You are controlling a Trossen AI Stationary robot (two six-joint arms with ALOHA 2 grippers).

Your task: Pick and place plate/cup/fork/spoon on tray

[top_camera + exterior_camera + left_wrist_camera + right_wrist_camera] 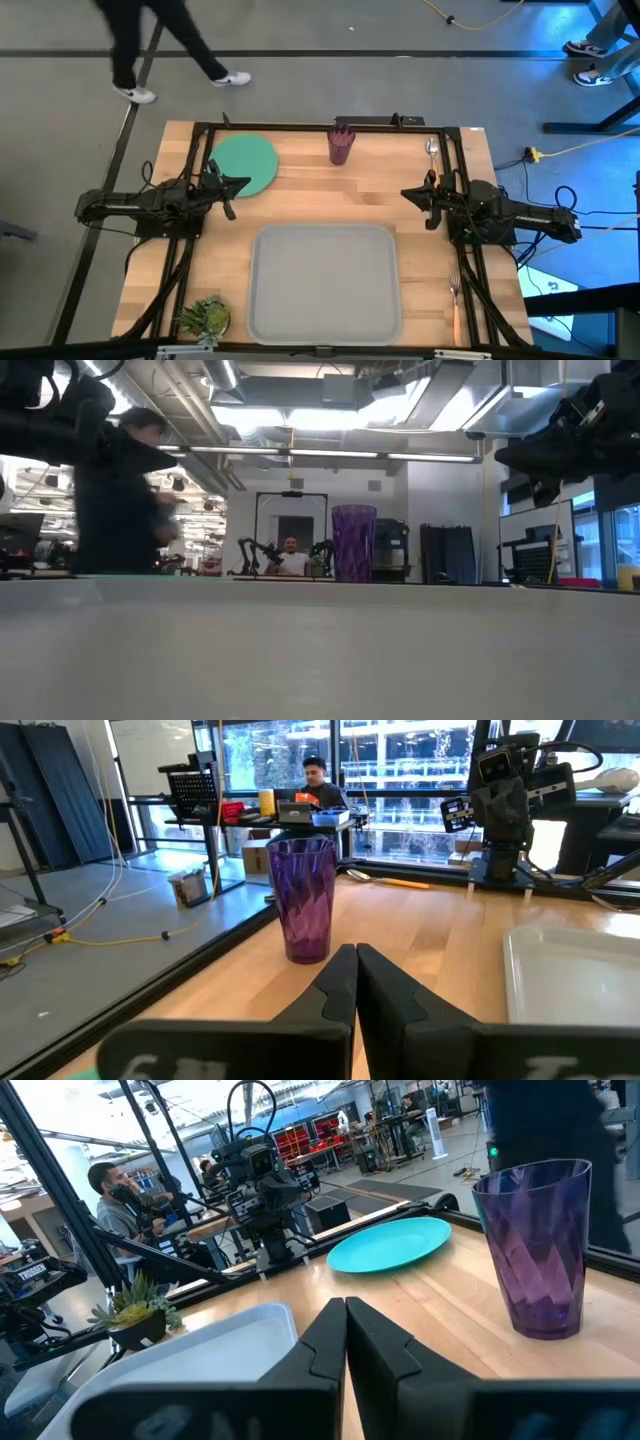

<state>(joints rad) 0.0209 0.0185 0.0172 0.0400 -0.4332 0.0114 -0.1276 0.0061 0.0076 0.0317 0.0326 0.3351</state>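
The grey tray (325,282) lies at the table's near middle. The green plate (243,163) lies flat at the far left; my left gripper (240,183) is shut and empty above its near part. The purple cup (341,146) stands upright at the far middle. The spoon (432,150) lies at the far right, the fork (457,300) at the near right. My right gripper (408,192) is shut and empty, right of the tray's far corner.
A small potted plant (205,316) stands at the near left corner. The table's black frame rails (300,127) run along the far edge and sides. People move on the floor beyond the table. Bare wood lies between the two grippers.
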